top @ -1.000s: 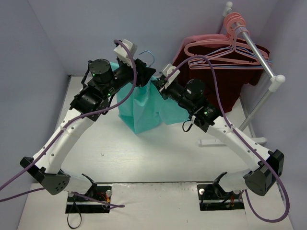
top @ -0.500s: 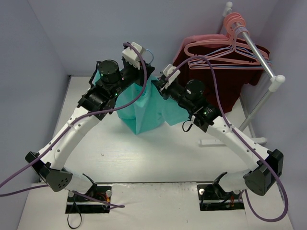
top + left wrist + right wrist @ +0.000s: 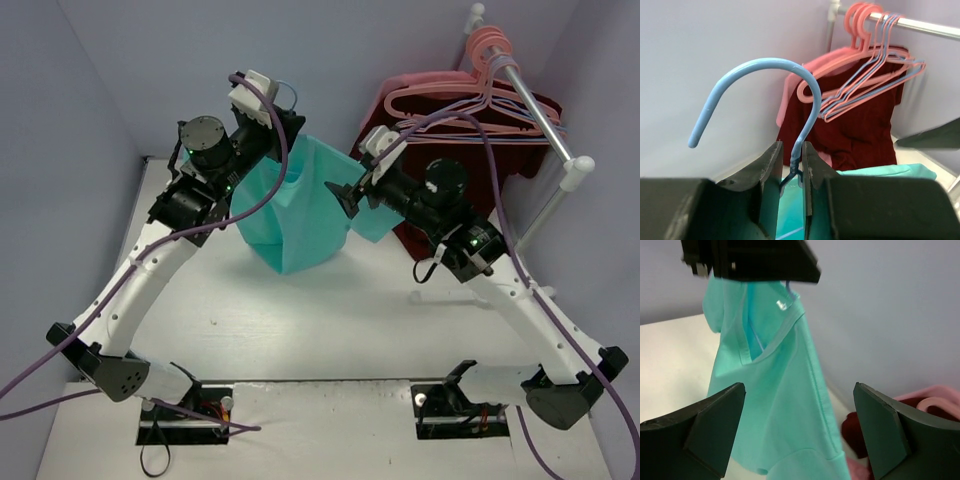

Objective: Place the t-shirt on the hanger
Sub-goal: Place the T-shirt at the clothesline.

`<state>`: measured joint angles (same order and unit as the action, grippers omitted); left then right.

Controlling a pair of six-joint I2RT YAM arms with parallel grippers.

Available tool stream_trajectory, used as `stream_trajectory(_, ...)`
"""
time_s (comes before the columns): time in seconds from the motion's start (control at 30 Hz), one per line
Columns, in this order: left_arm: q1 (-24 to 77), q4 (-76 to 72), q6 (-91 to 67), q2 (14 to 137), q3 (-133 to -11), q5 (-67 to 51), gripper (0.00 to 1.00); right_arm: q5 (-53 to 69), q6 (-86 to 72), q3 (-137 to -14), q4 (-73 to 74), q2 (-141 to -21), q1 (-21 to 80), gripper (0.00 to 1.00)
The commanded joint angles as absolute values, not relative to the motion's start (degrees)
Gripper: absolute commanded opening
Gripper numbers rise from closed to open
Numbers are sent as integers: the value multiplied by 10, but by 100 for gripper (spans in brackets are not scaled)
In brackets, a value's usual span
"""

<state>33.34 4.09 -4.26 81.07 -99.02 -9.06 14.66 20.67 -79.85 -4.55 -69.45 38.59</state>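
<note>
Teal t-shirt [image 3: 300, 215] hangs in the air left of the clothes rail [image 3: 535, 95], draped from the light-blue hanger [image 3: 775, 62], lower edge down near the table [image 3: 300, 330]; cannot tell if it touches the table. Fabric falls in loose folds, plain, no print. Right wrist view: neck opening faces the camera, a small label at the collar, and a thin strip of blue hanger wire shows inside the neckline. How far the shoulders sit on the frame is hidden by cloth.

Left pincer [image 3: 790, 150] is clenched on the hanger's twisted neck just under the hook, with the hook curving up and over above the fingers. It holds the hanger high, well left of the rail, near the back wall.

Right pincer [image 3: 799, 387] is released, jaws spread wide, nothing between them. It sits between the t-shirt and the rail, just beside the shirt's rail-side edge, not touching the cloth as far as the right wrist view shows.

Pink hangers [image 3: 470, 100] hang bunched on the rail, a few thin blue ones mixed in. Dark maroon garment [image 3: 470, 170] hangs below them on the rail, apart from the t-shirt.
</note>
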Motion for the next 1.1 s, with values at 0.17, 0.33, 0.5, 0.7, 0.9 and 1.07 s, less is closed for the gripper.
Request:
stream_trajectory(0.17, 306, -27, -60, 814, -1024, -155, 0, 124, 274, -869, -3, -681, 379, 92)
stream_trajectory(0.33, 182, -44, -183, 847, -1057, -245, 0, 137, 282, -899, -2, -700, 377, 92)
stream_trajectory(0.5, 278, 58, -71, 834, -1089, -213, 0, 150, 292, -929, -2, -732, 374, 90)
stream_trajectory(0.7, 292, 64, -63, 797, -1038, -248, 0, 201, 296, -979, 17, -774, 368, 85)
stream_trajectory(0.9, 292, 56, -68, 781, -1015, -265, 0, 221, 305, -995, 58, -811, 364, 84)
stream_trajectory(1.07, 292, 59, -51, 776, -997, -265, 0, 247, 306, -993, 97, -807, 350, 82)
